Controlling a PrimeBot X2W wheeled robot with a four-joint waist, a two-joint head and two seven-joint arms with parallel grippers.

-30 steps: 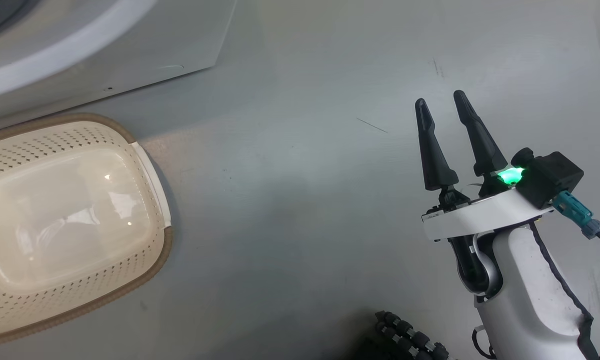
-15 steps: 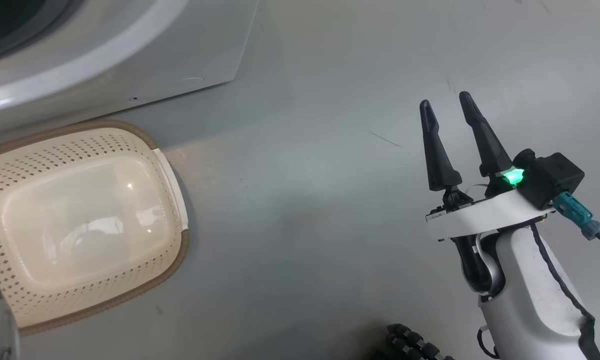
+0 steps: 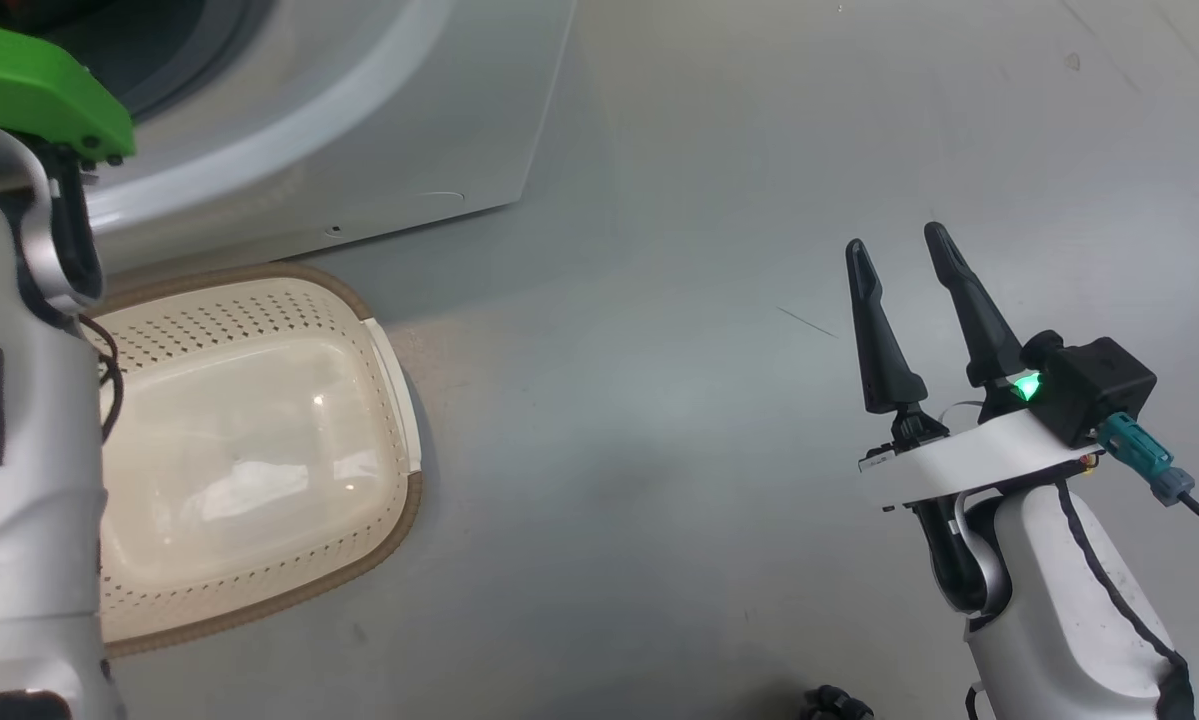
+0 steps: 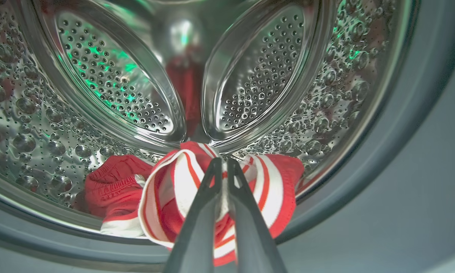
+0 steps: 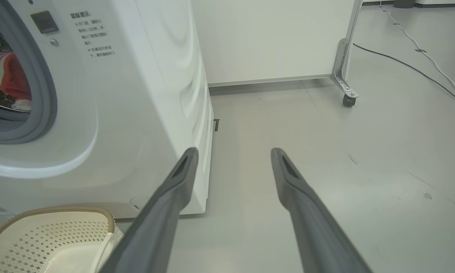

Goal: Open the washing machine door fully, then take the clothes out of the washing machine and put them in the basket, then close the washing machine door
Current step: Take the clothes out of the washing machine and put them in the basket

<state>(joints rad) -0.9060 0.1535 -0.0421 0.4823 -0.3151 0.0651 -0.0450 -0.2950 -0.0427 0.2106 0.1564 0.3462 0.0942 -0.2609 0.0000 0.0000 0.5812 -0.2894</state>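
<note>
In the left wrist view my left gripper (image 4: 224, 161) reaches inside the steel drum (image 4: 109, 83) and is shut on the clothes (image 4: 174, 189), pinching a fold of red fabric with white stripes. More red cloth lies to the left on the drum floor. The clothes (image 5: 7, 76) also show through the round opening of the washing machine (image 5: 144, 94). The basket (image 3: 259, 310) stands on the floor before the washing machine (image 3: 379, 130), with nothing in it. My right gripper (image 3: 894, 237) hangs open over bare floor, far right of the basket. The washing machine door is out of view.
My pale left forearm (image 3: 19, 420) with a green wrist part covers the basket's left side. Beyond the machine stands a white panel on a caster wheel (image 5: 348, 99). Cables (image 5: 421, 57) trail over the grey floor at the far right.
The head camera has turned, shifting machine and basket right and down in the picture. My left forearm has come into view at the left edge. The right gripper stays open.
</note>
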